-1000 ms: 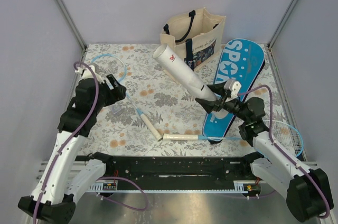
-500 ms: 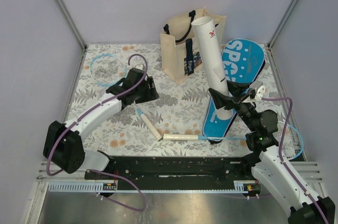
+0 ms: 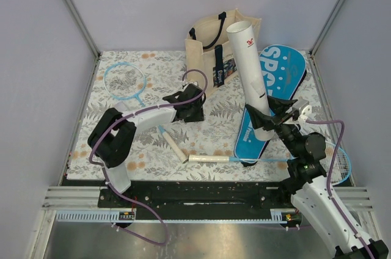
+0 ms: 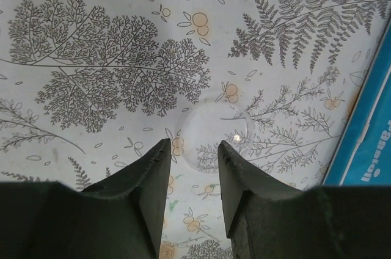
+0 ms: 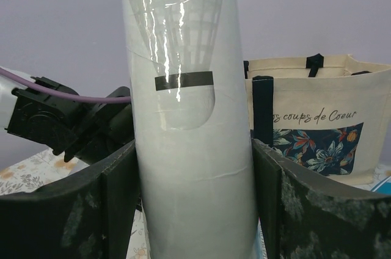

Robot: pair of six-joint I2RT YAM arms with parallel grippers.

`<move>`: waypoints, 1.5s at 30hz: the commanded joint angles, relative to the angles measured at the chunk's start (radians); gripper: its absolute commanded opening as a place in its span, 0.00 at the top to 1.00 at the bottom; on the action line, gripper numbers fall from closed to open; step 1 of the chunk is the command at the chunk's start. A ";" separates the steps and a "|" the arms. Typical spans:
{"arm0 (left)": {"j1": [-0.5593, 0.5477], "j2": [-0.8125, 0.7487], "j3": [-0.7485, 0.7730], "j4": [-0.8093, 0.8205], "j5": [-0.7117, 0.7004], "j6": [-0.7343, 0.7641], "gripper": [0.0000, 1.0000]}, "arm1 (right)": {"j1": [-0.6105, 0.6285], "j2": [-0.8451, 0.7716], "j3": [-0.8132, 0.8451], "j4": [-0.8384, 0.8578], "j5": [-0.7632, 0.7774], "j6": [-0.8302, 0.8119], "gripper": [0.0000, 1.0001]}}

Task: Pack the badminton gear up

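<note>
White tube (image 3: 247, 63), where is it?

Upright in my right claw (image 3: 264, 114), mouth up, its foot over the blue case (image 3: 280, 79); whether it rests there I cannot tell. The fingers (image 5: 116, 198) are spread wide and clamp its wall from both sides.

And your left claw (image 4: 190, 167)?

Partly open, nothing in it. It hangs over the fern-print cloth (image 4: 91, 57), tips aimed at a clear round lid (image 4: 215, 135) lying flat just beyond them.

So the lid is the job?

I judge so: cap the tube before it goes away. A thin disc flat on cloth is awkward, and my gap looks narrower than the lid. I'd widen, set the tips down either side of its rim, and pinch gently, so I lift lid and no fold of cloth. The right claw should hold the tube plumb and quiet, an easy target.

The rackets?

Both on the cloth: one racket (image 3: 124, 80) far left, the other racket (image 3: 211, 158) near my bases.
</note>
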 commanded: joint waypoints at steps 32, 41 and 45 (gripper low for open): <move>-0.044 0.154 0.051 -0.067 -0.091 -0.026 0.81 | 0.007 -0.054 0.009 -0.015 0.078 -0.091 0.70; -0.047 0.145 0.024 -0.041 -0.068 -0.034 0.83 | 0.010 -0.057 0.003 -0.023 0.080 -0.093 0.70; -0.049 0.142 0.015 -0.041 -0.058 -0.045 0.88 | 0.007 -0.049 0.009 -0.024 0.080 -0.091 0.70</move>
